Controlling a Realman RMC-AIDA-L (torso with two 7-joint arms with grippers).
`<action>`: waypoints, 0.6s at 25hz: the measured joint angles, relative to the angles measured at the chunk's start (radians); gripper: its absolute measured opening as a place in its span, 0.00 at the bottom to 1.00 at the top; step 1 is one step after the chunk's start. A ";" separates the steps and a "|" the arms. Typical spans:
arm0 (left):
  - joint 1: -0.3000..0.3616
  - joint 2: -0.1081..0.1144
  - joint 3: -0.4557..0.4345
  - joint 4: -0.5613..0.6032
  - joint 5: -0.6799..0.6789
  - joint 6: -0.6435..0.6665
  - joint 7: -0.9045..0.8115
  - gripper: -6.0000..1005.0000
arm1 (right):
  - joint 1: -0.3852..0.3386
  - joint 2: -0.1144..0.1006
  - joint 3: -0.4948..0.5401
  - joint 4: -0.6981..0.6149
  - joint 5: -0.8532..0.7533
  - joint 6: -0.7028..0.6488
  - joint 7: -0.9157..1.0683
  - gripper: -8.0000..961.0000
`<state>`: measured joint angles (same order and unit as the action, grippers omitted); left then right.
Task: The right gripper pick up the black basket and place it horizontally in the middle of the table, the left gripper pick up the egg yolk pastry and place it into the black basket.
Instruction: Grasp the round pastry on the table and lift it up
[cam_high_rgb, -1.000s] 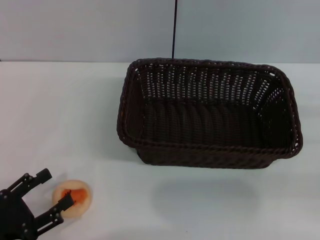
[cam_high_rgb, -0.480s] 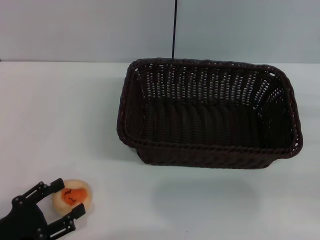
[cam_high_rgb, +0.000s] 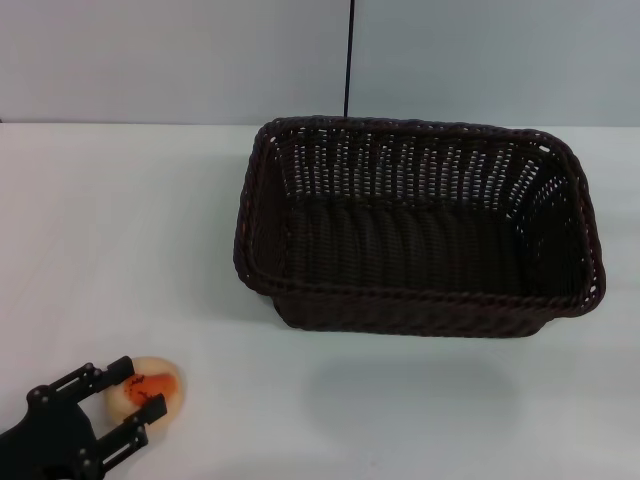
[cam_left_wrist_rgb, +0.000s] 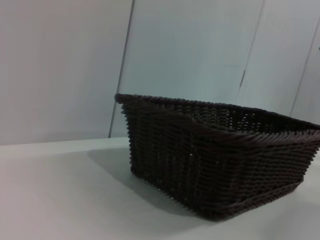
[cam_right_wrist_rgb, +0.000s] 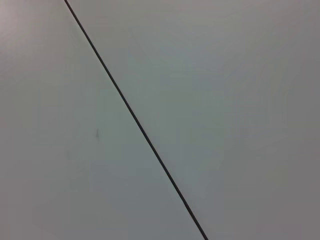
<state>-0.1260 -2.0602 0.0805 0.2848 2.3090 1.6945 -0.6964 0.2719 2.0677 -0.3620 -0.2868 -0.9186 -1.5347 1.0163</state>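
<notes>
The black basket (cam_high_rgb: 420, 305) stands lengthwise across the middle of the white table (cam_high_rgb: 120, 220), empty inside. It also shows in the left wrist view (cam_left_wrist_rgb: 215, 155), a little way off. The egg yolk pastry (cam_high_rgb: 165, 385), pale with an orange-red top, lies at the table's near left. My left gripper (cam_high_rgb: 142, 386) reaches in from the bottom left corner. Its two fingers (cam_high_rgb: 118, 371) stand open on both sides of the pastry at table height. My right gripper is out of view; its wrist view shows only a wall.
A thin dark vertical line (cam_high_rgb: 349, 60) runs up the grey wall behind the basket; it crosses the right wrist view (cam_right_wrist_rgb: 135, 120) too. Bare white table (cam_high_rgb: 400, 420) lies between the pastry and the basket and along the front.
My left gripper has come down around the pastry, and its fingers are still wide apart. The basket has not moved.
</notes>
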 joint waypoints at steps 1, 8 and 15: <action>0.000 0.000 -0.002 0.000 -0.002 -0.005 0.001 0.78 | 0.000 0.000 0.000 0.000 0.000 0.000 0.000 0.40; -0.001 0.000 -0.005 0.000 -0.003 -0.011 0.002 0.49 | 0.002 0.000 -0.001 0.000 0.000 0.002 0.000 0.40; -0.006 0.000 -0.002 -0.011 -0.003 -0.019 0.002 0.19 | 0.003 0.000 -0.002 0.000 -0.002 0.004 -0.001 0.40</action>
<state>-0.1316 -2.0602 0.0782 0.2741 2.3055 1.6753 -0.6948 0.2746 2.0677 -0.3636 -0.2868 -0.9204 -1.5306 1.0156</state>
